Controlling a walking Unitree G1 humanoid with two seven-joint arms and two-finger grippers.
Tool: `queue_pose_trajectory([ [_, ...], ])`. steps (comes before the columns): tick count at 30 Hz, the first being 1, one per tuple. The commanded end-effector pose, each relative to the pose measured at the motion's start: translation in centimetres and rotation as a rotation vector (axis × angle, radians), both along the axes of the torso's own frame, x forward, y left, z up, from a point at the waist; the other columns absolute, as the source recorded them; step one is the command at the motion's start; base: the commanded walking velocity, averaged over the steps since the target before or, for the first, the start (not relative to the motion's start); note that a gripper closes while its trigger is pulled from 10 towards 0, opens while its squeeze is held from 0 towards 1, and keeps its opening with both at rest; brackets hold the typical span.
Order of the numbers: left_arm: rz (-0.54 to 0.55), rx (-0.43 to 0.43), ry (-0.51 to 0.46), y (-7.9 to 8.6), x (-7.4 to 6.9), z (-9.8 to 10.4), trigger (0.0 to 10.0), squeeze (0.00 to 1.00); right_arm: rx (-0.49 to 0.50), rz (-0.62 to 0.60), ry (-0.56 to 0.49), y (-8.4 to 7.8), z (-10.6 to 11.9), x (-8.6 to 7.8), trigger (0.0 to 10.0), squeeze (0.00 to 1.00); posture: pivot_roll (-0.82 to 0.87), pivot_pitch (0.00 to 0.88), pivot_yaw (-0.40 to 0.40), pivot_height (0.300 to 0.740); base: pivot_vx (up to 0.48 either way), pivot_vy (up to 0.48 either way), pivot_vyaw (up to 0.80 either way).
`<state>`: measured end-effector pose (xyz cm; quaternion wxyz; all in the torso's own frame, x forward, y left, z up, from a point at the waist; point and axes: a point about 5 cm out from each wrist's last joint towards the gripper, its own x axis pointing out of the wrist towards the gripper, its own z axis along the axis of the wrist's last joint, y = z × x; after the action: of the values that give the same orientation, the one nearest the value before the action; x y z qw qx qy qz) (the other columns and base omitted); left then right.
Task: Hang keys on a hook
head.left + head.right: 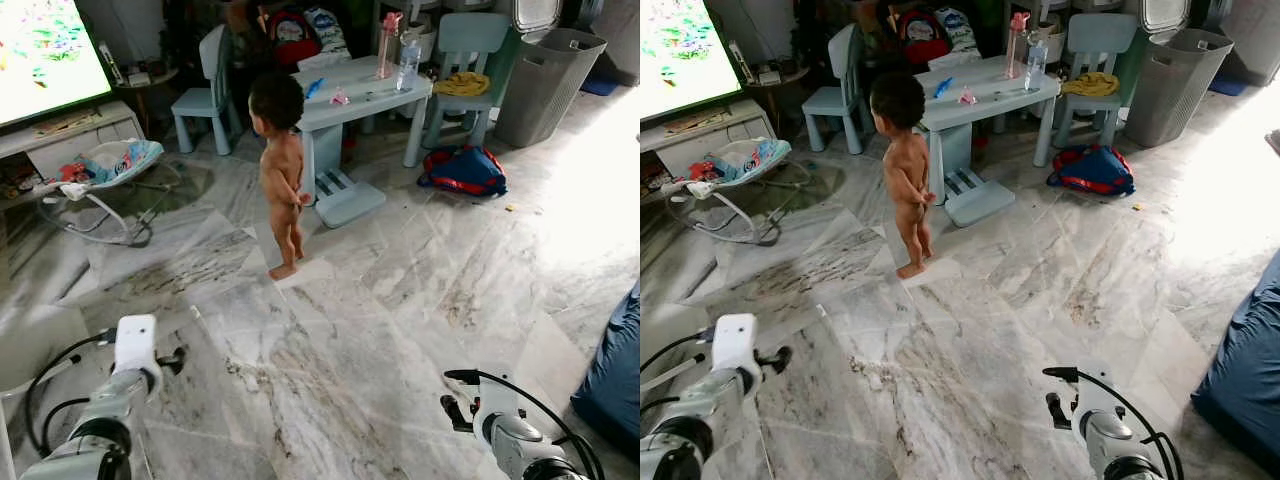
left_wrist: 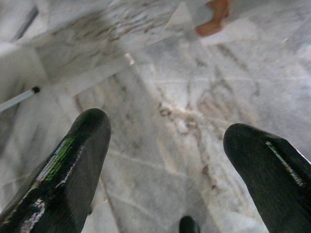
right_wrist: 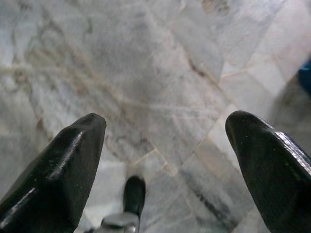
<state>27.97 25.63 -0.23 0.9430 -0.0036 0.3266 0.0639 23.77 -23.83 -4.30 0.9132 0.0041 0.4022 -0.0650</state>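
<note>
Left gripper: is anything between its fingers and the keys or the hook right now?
Cannot say: no keys or hook can be made out. The left gripper is open over bare marble floor; a person stands ahead.

wide bare marble floor (image 1: 400, 330) lies open straight ahead of both low arms, with room to pass in the middle. a small person (image 1: 282, 170) stands ahead, left of centre, just before a low table (image 1: 365, 95) with chairs (image 1: 205, 90) around it. a baby bouncer (image 1: 100, 185) blocks the far left, a red and blue bag (image 1: 465, 170) and a grey bin (image 1: 548, 85) the far right, and a blue cushion (image 1: 615, 380) crowds the near right edge
</note>
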Motion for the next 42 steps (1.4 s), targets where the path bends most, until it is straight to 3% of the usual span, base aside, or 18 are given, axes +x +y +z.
queue_pose_trajectory([
  [1, 0.004, -0.002, -0.046, 0.1, 0.8, 0.9, 10.0, 0.00, -0.001, -0.016, -0.033, 0.0, 0.4, 0.5, 10.0, 0.00, -0.03, 0.000, 0.043, 0.740, 0.000, 0.000, 0.00],
  [3, -0.042, 0.000, -0.148, -0.6, 2.8, 2.8, 10.0, 0.00, -0.024, -0.010, -0.073, -0.1, 0.7, 0.8, 10.0, 0.00, -0.05, 0.000, 0.043, 0.740, 0.000, 0.000, 0.00],
  [9, -0.114, 0.020, -0.272, -1.5, 5.2, 5.6, 10.0, 0.00, -0.088, -0.011, -0.141, -0.4, 1.5, 1.5, 10.0, 0.00, -0.08, 0.000, 0.047, 0.740, 0.000, 0.000, 0.00],
  [13, -0.151, -0.018, -0.371, -2.0, 6.5, 7.6, 10.0, 0.00, -0.096, 0.013, -0.314, 0.7, 6.2, 7.1, 10.0, 0.00, -0.09, 0.000, 0.044, 0.740, 0.000, 0.000, 0.00],
  [16, -0.185, -0.025, -0.423, -2.1, 6.8, 8.3, 10.0, 0.00, -0.088, 0.001, -0.361, 0.6, 7.2, 7.8, 10.0, 0.00, -0.10, 0.000, 0.041, 0.740, 0.000, 0.000, 0.00],
  [19, -0.237, -0.018, -0.576, -1.9, 7.4, 10.7, 10.0, 0.00, -0.108, 0.007, -0.501, -0.3, 9.3, 8.7, 10.0, 0.00, -0.10, 0.000, 0.034, 0.740, 0.000, 0.000, 0.00],
  [23, -0.276, -0.031, -0.699, -2.2, 7.5, 12.5, 10.0, 0.00, -0.108, 0.029, -0.618, -0.3, 11.5, 9.8, 10.0, 0.00, -0.09, 0.000, 0.027, 0.740, 0.000, 0.000, 0.00],
  [28, -0.242, 0.095, -0.825, -1.8, 5.7, 13.4, 10.0, 0.00, -0.099, 0.099, -0.753, 0.8, 13.7, 9.9, 10.0, 0.00, -0.09, 0.000, 0.022, 0.740, 0.000, 0.000, 0.00],
  [29, -0.300, 0.041, -0.829, -2.1, 4.8, 13.1, 10.0, 0.00, -0.078, 0.106, -0.776, 1.3, 14.1, 9.3, 10.0, 0.00, -0.09, 0.000, 0.019, 0.740, 0.000, 0.000, 0.00],
  [32, -0.270, 0.065, -0.824, -2.3, 2.8, 12.2, 10.0, 0.00, -0.063, 0.128, -0.803, 2.3, 14.7, 7.5, 10.0, 0.00, -0.09, 0.000, 0.014, 0.740, 0.000, 0.000, 0.00],
  [35, -0.291, 0.061, -0.818, -2.7, 1.8, 11.9, 10.0, 0.00, -0.067, 0.136, -0.819, 2.7, 15.1, 6.6, 10.0, 0.00, -0.10, 0.000, 0.014, 0.740, 0.000, 0.000, 0.00],
  [39, -0.271, 0.080, -0.809, -3.3, 0.4, 12.2, 10.0, 0.00, -0.022, 0.108, -0.815, 3.3, 16.0, 4.0, 10.0, 0.00, -0.10, 0.000, 0.025, 0.740, 0.000, 0.000, 0.00],
  [42, -0.235, 0.048, -0.798, -3.1, 0.0, 12.4, 10.0, 0.00, 0.015, 0.099, -0.792, 3.6, 16.1, 3.4, 10.0, 0.00, -0.12, 0.000, 0.048, 0.740, 0.000, 0.000, 0.00],
])
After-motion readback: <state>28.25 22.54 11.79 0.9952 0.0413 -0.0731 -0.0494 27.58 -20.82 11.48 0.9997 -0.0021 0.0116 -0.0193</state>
